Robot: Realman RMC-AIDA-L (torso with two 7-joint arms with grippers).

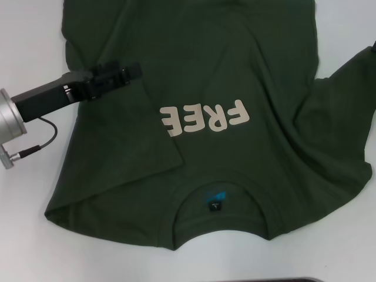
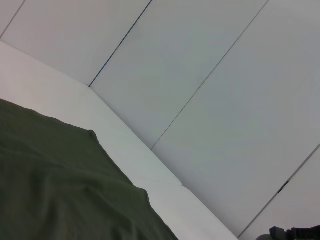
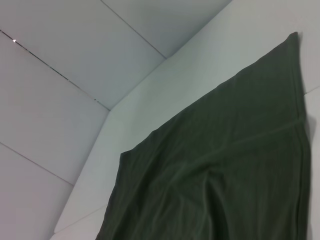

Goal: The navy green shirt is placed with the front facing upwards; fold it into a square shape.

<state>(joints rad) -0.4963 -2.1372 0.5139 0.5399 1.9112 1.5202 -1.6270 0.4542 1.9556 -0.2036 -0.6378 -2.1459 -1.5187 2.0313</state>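
The navy green shirt (image 1: pixel 235 64) lies flat on the white table (image 1: pixel 29 35), front up, with its collar and neck label (image 1: pixel 216 202) toward me. Its left side is folded inward over the front, and this flap (image 1: pixel 117 147) covers the end of the pale "FREE" print (image 1: pixel 205 117). My left gripper (image 1: pixel 120 75) reaches in from the left and sits just above the top edge of that flap. In the left wrist view the green cloth (image 2: pixel 60 190) shows only at the lower left. The right wrist view shows the shirt's hem and a corner (image 3: pixel 225 160). My right gripper is out of view.
The right sleeve (image 1: pixel 346 88) spreads out toward the table's right edge. White table (image 1: pixel 35 258) shows on the left and along the near side. A pale panelled wall (image 2: pixel 225 100) stands behind the table. A dark edge (image 1: pixel 294 279) shows at the near rim.
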